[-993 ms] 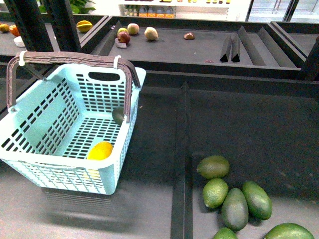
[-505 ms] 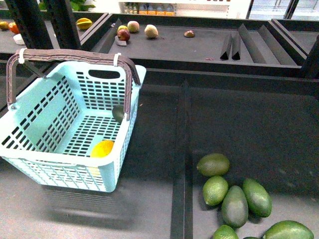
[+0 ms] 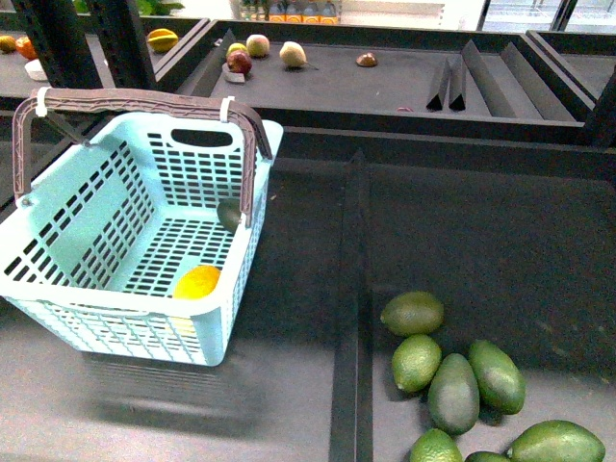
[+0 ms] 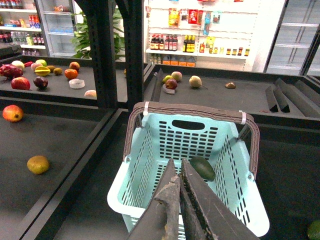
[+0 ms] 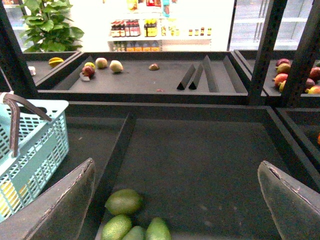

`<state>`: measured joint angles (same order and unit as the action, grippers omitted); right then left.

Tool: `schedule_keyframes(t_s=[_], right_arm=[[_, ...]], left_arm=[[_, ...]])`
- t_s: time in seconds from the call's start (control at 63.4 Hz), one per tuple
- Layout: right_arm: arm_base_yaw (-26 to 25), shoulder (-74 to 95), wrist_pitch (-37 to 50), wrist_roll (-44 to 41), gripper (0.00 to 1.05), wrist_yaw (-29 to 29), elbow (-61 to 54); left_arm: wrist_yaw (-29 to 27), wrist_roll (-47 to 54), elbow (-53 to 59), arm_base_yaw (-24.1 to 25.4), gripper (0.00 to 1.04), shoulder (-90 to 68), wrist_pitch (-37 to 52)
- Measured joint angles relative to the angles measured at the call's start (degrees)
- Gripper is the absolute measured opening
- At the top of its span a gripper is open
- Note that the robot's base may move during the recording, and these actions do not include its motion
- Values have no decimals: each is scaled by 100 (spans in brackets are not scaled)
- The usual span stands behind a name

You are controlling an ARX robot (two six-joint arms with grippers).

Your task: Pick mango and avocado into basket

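The turquoise basket (image 3: 96, 221) stands on the dark shelf at the left, brown handles up. The yellow-orange mango (image 3: 197, 282) lies on its floor near the front wall. A dark green avocado (image 3: 228, 218) lies inside against the right wall; it also shows in the left wrist view (image 4: 202, 168). My left gripper (image 4: 178, 167) is shut and empty above the basket's (image 4: 150, 165) near rim. My right gripper (image 5: 175, 200) is open and empty, above a cluster of several green avocados (image 5: 123, 201), which also show in the front view (image 3: 453, 392). Neither arm shows in the front view.
A raised divider (image 3: 351, 289) splits the shelf between basket and avocado cluster. The back shelf holds apples and other fruit (image 3: 258, 45) and black wedge dividers (image 3: 452, 87). Dark uprights (image 4: 102, 50) stand behind the basket. More fruit (image 4: 38, 164) lies on the bays left of it.
The front view has tilted slightly: the basket and avocado cluster sit a little differently in frame. The mango and avocado stay in the basket.
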<state>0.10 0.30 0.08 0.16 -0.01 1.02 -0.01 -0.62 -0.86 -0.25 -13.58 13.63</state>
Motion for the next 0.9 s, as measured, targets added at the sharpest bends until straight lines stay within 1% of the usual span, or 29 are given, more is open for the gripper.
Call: schedule_keyframes(t_s=[0.158, 0.221, 0.252, 0.773, 0.804, 0.899], right_arm=[[0, 0, 0, 0, 96, 0, 0], [0, 0, 0, 0, 96, 0, 0], [0, 0, 0, 0, 96, 2, 0], [0, -2, 0, 0, 96, 0, 0], [0, 0, 0, 0, 96, 0, 0], [0, 0, 0, 0, 96, 0, 0]], left_arm=[[0, 0, 0, 0, 3, 337, -339], [0, 0, 0, 2, 3, 922, -1113], [0, 0, 0, 2, 3, 1185, -1298], [0, 0, 0, 2, 3, 1322, -1355], [0, -2, 0, 2, 5, 1322, -1355], [0, 0, 0, 2, 26, 1322, -1355]])
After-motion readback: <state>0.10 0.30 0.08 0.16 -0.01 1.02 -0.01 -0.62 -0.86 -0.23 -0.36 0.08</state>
